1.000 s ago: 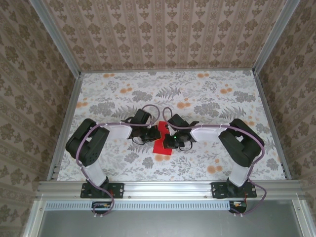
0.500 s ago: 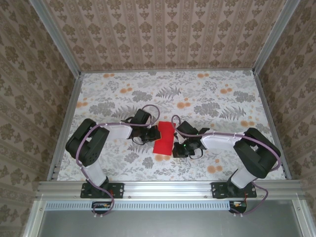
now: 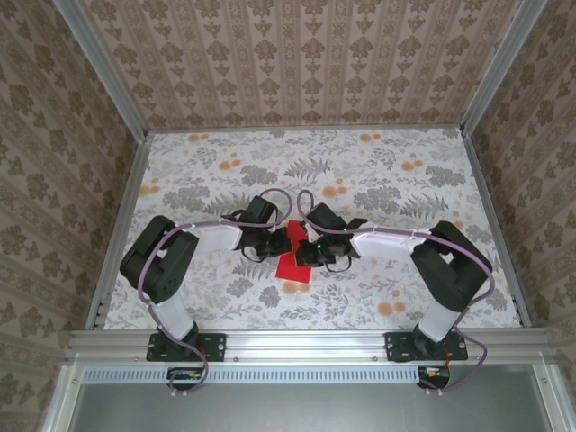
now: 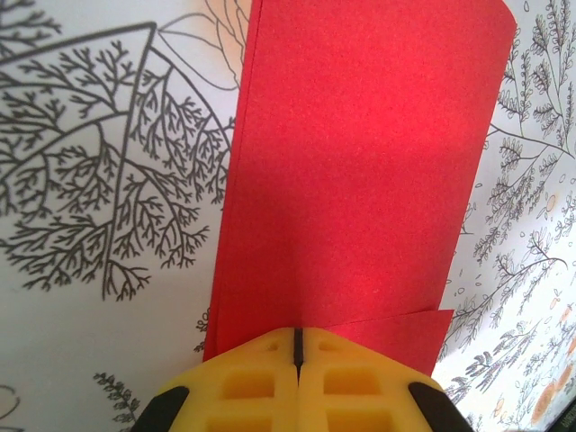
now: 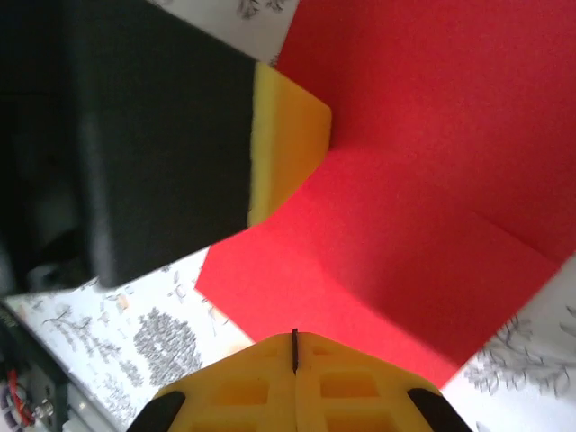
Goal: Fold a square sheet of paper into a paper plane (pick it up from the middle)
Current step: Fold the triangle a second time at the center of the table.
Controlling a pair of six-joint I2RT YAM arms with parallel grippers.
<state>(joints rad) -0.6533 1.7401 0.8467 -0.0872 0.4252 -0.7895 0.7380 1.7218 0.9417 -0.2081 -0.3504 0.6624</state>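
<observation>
Square sheet of paper (image 3: 293,265), red and already folded to a narrow strip, lay flat mid-counter (image 3: 378,180). Left gripper (image 3: 276,243) was at its 9 o'clock edge and right gripper (image 3: 307,255) at 3 o'clock. Both jaws were closed, tips over the paper, gripping nothing. Judged: crease-pressing step. Next: pin one side and lift a corner for the nose fold.
</observation>
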